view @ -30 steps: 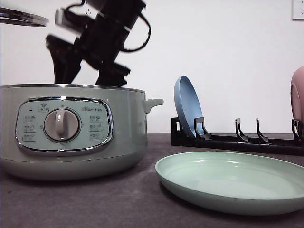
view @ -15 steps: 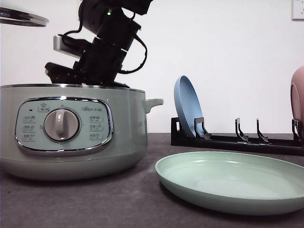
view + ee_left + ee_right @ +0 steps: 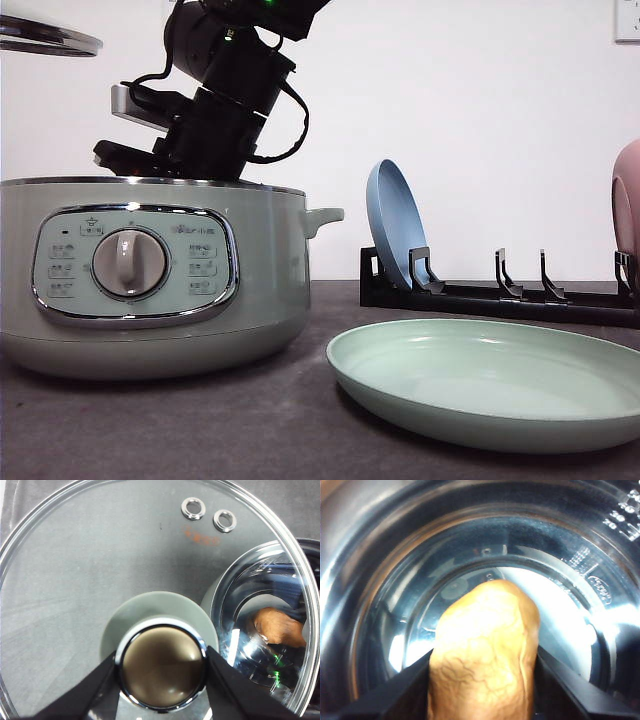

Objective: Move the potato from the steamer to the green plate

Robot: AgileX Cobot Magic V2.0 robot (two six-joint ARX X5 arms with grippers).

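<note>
potato point(image 3: 484, 650) | right pincer point(image 3: 482, 680) pinches it inside steamer point(image 3: 150, 270) | left pincer point(image 3: 161, 672) grips lid knob point(image 3: 162, 666)

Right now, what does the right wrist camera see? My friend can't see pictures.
A lumpy orange-brown potato sits between the right gripper's two black fingers, which press against its sides. Behind it is the shiny metal inside of the steamer.

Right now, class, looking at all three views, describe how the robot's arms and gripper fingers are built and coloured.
The right arm above the steamer is matte black and blocky, with looping black cables, a silver-grey plate on its side and a small green indicator light near the top. In both wrist views the fingers are flat, matte black wedges: left fingers, right fingers.
</note>
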